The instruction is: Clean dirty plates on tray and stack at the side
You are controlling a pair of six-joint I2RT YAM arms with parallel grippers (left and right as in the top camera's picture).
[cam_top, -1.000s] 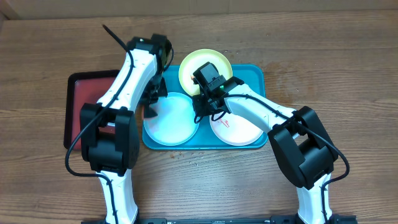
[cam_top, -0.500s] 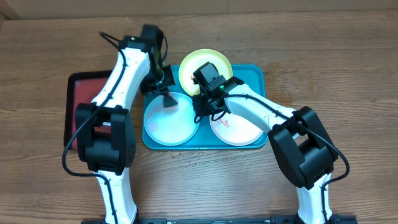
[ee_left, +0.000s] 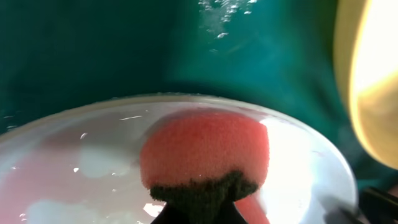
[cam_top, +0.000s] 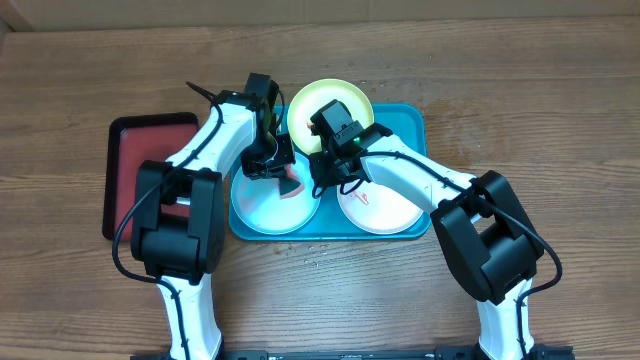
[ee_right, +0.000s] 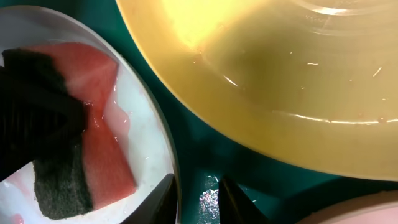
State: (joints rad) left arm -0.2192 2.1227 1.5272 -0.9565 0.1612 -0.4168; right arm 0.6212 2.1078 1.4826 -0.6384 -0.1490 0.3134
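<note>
At mid-table (cam_top: pixel 520 100), the tray (cam_top: pixel 405 125), with three plates on it. At its left end the blue plate (cam_top: pixel 262 205); at its right end the white plate (cam_top: pixel 385 210), marked with small red smears. At the far edge the yellow plate (cam_top: pixel 325 105), overlapping the rim and partly off the tray.

Over the far right part of the blue plate, the left gripper (cam_top: pixel 277 165), clamped on a sponge (cam_top: pixel 292 183) (red foam, with a dark scouring layer on the finger side). Sponge face down on the blue plate, with a wet sheen around it in both wrist views.

Low between the blue and white plates, just beside the sponge, the right gripper (cam_top: pixel 322 178). Jaws a little apart, with nothing between them but bare tray. One fingertip (ee_right: pixel 165 199) at the blue plate's rim, the other over the tray. Touching the rim or just clear of it: cannot tell.

Left of the tray, a red tray (cam_top: pixel 135 160), partly under the left arm.
</note>
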